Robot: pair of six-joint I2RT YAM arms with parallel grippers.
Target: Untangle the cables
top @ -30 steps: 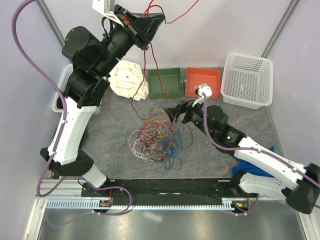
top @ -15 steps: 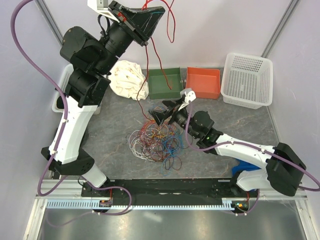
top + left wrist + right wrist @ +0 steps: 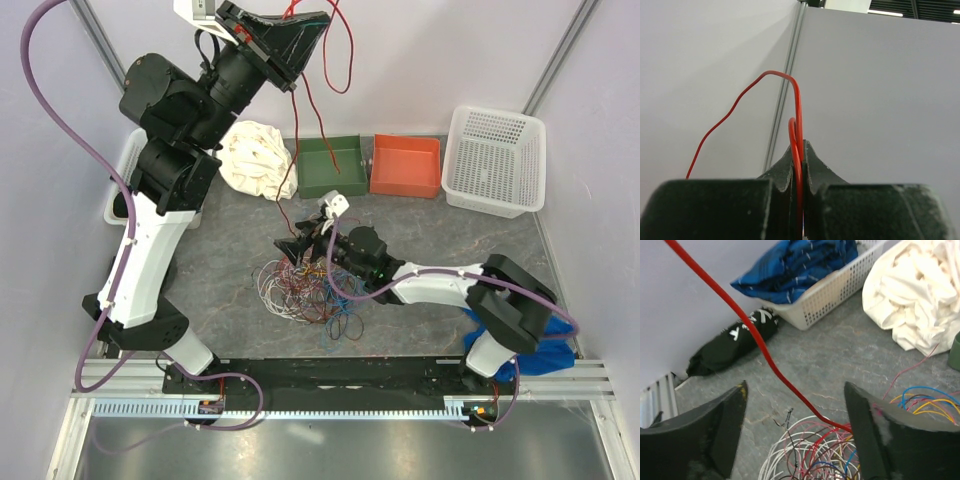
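L end effector [image 3: 799, 150] was up high, clamped on a red cable [image 3: 799, 115]. Other cables [image 3: 310, 285] lay piled on the tabletop [image 3: 430, 215]. R end effector [image 3: 795, 386] hung over them, jaws apart. Risk: more upward pull could cinch knots or drag the whole pile.

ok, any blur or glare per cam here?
Top external: even light, sharp, cables resolvable. Left wrist: left fingers dark and soft, red cable crisp against bright wall. Right wrist: right fingers blurred up close, table in focus.
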